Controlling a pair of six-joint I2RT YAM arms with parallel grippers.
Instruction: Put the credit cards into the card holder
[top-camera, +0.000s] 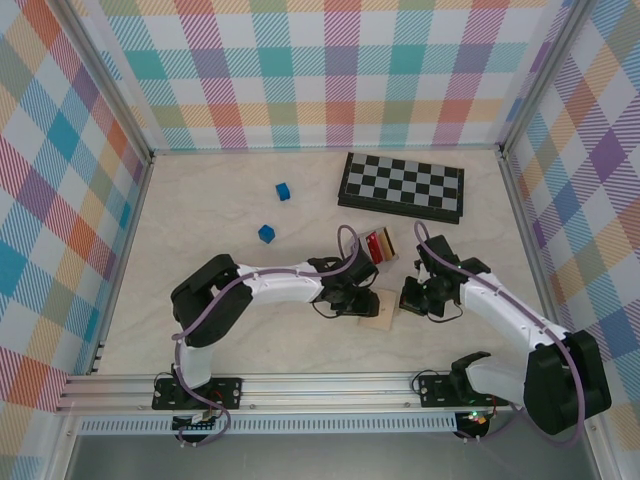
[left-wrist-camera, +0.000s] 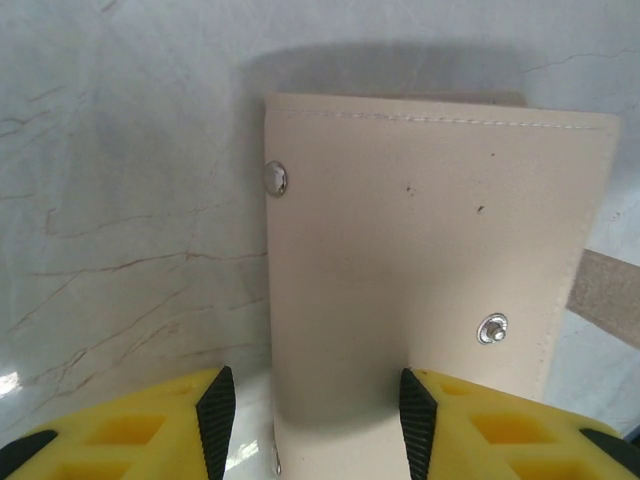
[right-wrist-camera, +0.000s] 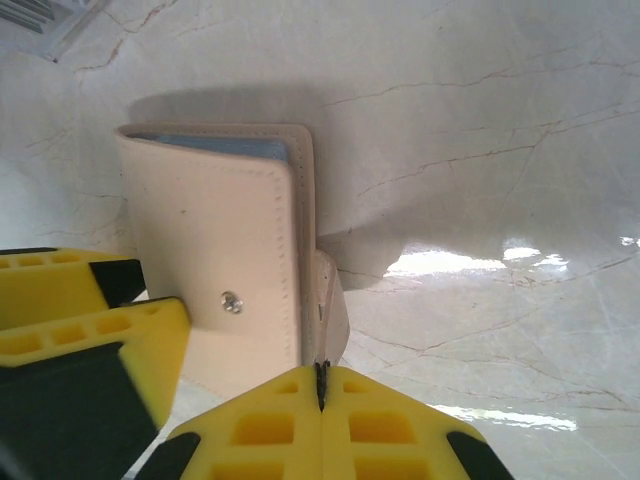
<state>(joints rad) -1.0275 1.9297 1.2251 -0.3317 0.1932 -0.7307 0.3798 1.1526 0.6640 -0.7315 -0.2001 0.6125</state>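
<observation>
The tan card holder (top-camera: 381, 313) lies on the table between my two grippers. In the left wrist view the card holder (left-wrist-camera: 420, 250) shows two metal snaps. My left gripper (left-wrist-camera: 315, 420) hangs open over its near end, one pad off its left edge and the other above its face. My right gripper (right-wrist-camera: 322, 385) is shut on a thin tan flap at the edge of the card holder (right-wrist-camera: 220, 240), whose blue-grey inner panel peeks out at the top. The credit cards (top-camera: 381, 244), red and light tan, rest in a small stack behind the grippers.
A folded chessboard (top-camera: 401, 187) lies at the back right. Two blue cubes (top-camera: 283, 190) (top-camera: 266, 233) sit at the back left. A clear plastic case corner (right-wrist-camera: 40, 15) shows beyond the holder. Checked walls close three sides.
</observation>
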